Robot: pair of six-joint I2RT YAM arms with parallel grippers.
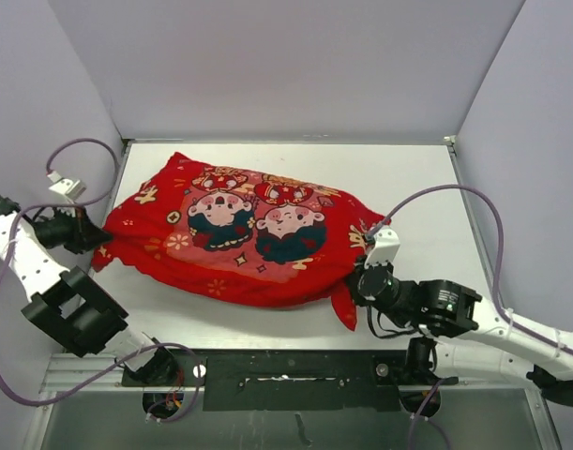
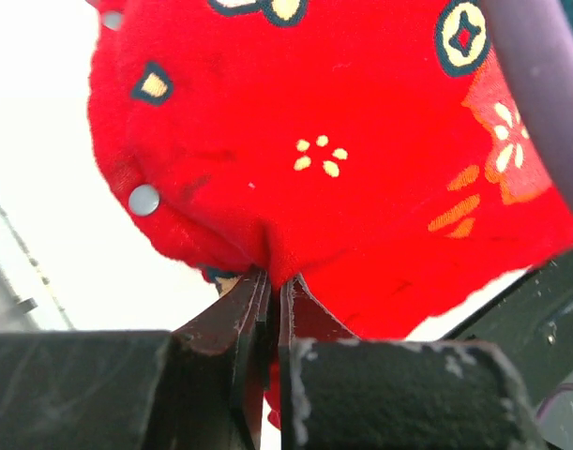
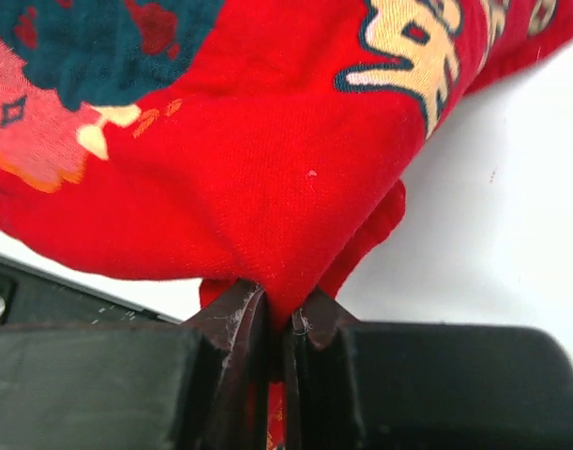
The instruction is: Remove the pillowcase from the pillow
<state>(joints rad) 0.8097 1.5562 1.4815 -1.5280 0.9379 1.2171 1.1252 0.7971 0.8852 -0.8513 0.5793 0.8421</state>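
The red pillowcase [image 1: 239, 234], printed with two cartoon children, is held up between my two grippers above the white table [image 1: 417, 187]. The white pillow is hidden inside it. My left gripper [image 1: 100, 241] is shut on the pillowcase's left end; in the left wrist view the red fabric [image 2: 342, 159] bunches into the closed gripper [image 2: 275, 286]. My right gripper [image 1: 354, 286] is shut on the pillowcase's lower right corner; the right wrist view shows the red fabric [image 3: 267, 187] pinched in the closed gripper [image 3: 278, 309].
Grey walls [image 1: 286, 66] enclose the table on three sides. A dark base rail [image 1: 295, 375] runs along the near edge. Purple cables [image 1: 455, 192] loop over the right side and near the left wall.
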